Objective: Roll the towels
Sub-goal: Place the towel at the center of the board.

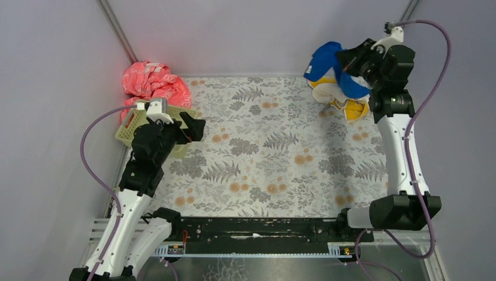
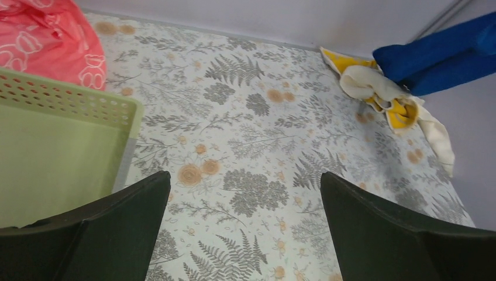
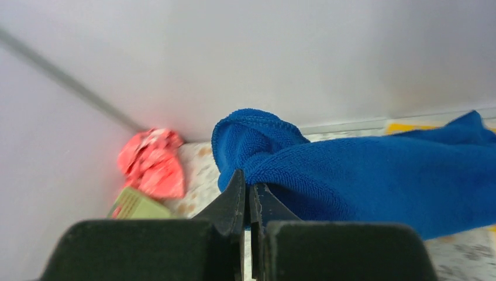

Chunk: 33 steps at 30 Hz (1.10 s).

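Observation:
In the far right corner, the royal blue towel [image 1: 325, 62] hangs lifted off the mat, and my right gripper [image 1: 346, 63] is shut on its edge. The right wrist view shows the thin jaws [image 3: 247, 182] pinching a fold of the blue towel [image 3: 362, 175]. Below it the cream-white towel [image 1: 330, 92] and the yellow-orange towel [image 1: 355, 109] lie crumpled together on the mat; they also show in the left wrist view as cream-white towel [image 2: 368, 85] and yellow-orange towel [image 2: 400, 111]. My left gripper [image 2: 244, 175] hovers open over the left side of the mat, holding nothing.
A pale green perforated basket [image 1: 131, 126] sits at the mat's left edge under my left arm. A pink-red patterned cloth [image 1: 153, 82] is bunched in the far left corner. The floral mat [image 1: 275, 152] is walled in on the far, left and right sides.

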### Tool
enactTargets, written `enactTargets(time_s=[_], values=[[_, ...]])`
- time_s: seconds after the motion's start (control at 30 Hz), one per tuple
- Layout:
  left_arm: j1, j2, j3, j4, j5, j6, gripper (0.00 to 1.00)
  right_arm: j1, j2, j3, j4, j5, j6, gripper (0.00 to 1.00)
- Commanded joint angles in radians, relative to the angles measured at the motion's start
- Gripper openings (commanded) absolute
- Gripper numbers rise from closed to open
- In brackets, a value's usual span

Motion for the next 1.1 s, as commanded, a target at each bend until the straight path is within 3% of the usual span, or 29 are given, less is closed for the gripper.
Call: enactTargets(time_s=[0.0,0.13,0.23,0.4,0.63,0.73,0.87,1.07], values=[[0.004,0.025,0.091,-0.098,0.118,-0.022,1.00,0.167,-0.102,-0.035,-0.035,-0.038,-0.020,0.03],[0.005,0.034,0.108,-0.151,0.141,-0.042,1.00,0.433,-0.148,-0.180,-0.018,0.036,-0.003,0.08],[0.004,0.045,0.104,-0.174,0.158,-0.055,1.00,0.631,-0.108,-0.237,-0.054,0.078,-0.047,0.18],[0.002,0.117,0.108,-0.206,0.226,-0.073,1.00,0.791,-0.046,-0.302,-0.104,0.096,-0.094,0.45],[-0.146,0.233,0.089,-0.206,0.153,-0.098,0.97,0.789,-0.063,-0.323,-0.282,0.324,-0.287,0.70],[-0.229,0.307,0.088,-0.203,0.084,-0.114,0.97,0.740,-0.061,-0.352,-0.307,0.432,-0.352,0.75],[-0.319,0.421,0.078,-0.196,0.009,-0.141,0.96,0.543,-0.035,-0.448,-0.226,0.341,-0.318,0.75],[-0.493,0.587,0.076,-0.179,-0.081,-0.185,0.94,0.441,0.137,-0.440,-0.153,0.267,-0.293,0.78]])
